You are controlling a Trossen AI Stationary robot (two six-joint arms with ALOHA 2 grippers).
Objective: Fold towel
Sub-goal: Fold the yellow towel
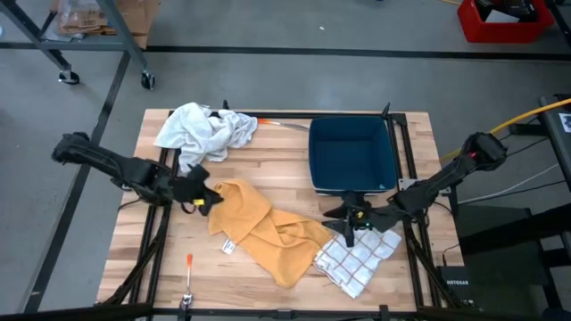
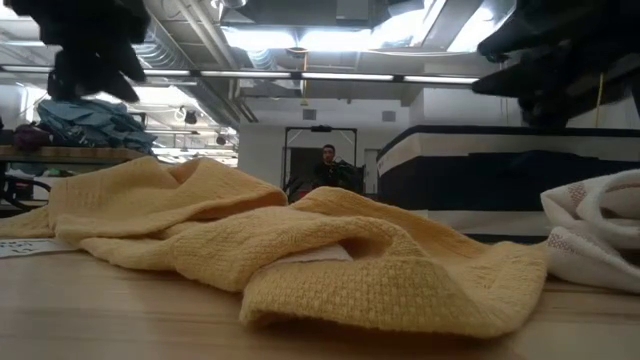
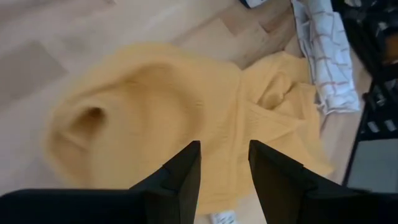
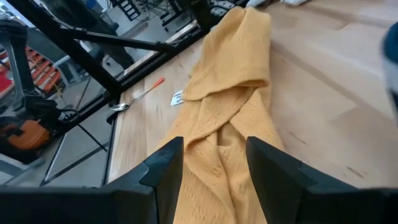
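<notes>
- The crumpled yellow waffle-weave towel point(image 1: 259, 230) is lying against the white checked cloth point(image 1: 359, 257) at lower right.
- The left gripper point(image 3: 224, 163) and the right gripper point(image 4: 214, 160) are both hovering agape, gripping nothing.

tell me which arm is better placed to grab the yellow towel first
Left, probably. The left gripper hangs open right at the yellow towel's bunched end. The right gripper, also open, sits by the towel's other end, beside the checked cloth.

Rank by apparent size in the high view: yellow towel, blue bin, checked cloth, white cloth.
1. yellow towel and blue bin: look alike, no ranking
2. white cloth
3. checked cloth, partly under the right gripper
</notes>
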